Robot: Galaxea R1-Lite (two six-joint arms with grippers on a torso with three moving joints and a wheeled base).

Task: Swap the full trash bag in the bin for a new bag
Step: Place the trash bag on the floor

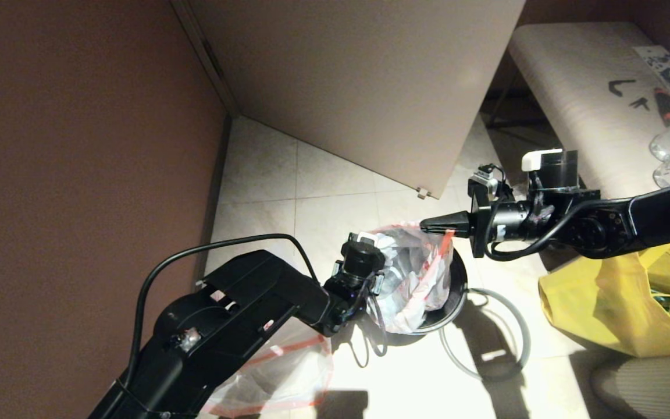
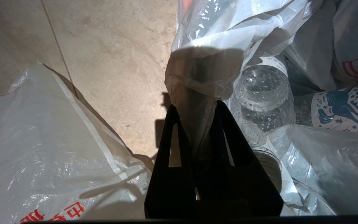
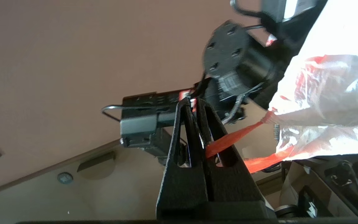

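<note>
The full trash bag (image 1: pixel 416 279) bulges out of the black bin (image 1: pixel 457 291) on the floor; clear bottles (image 2: pixel 261 102) show through its film. My left gripper (image 2: pixel 194 107) is shut on a bunched fold of the bag's film at its near-left edge. My right gripper (image 1: pixel 428 224) reaches in from the right above the bag and is shut on its red-orange drawstring (image 3: pixel 233 137), which runs taut back to the hem. The new bag (image 1: pixel 282 378) lies slack on the floor under my left arm, also seen as the new bag (image 2: pixel 48 149). The thin grey hoop (image 1: pixel 489 334) lies on the floor beside the bin.
A yellow fabric tote (image 1: pixel 620 302) stands to the right of the bin. A tan panel (image 1: pixel 358 87) rises behind it and a brown wall (image 1: pixel 79 145) closes the left. A pale bench (image 1: pixel 591 93) with small tools and clear bottles sits at far right.
</note>
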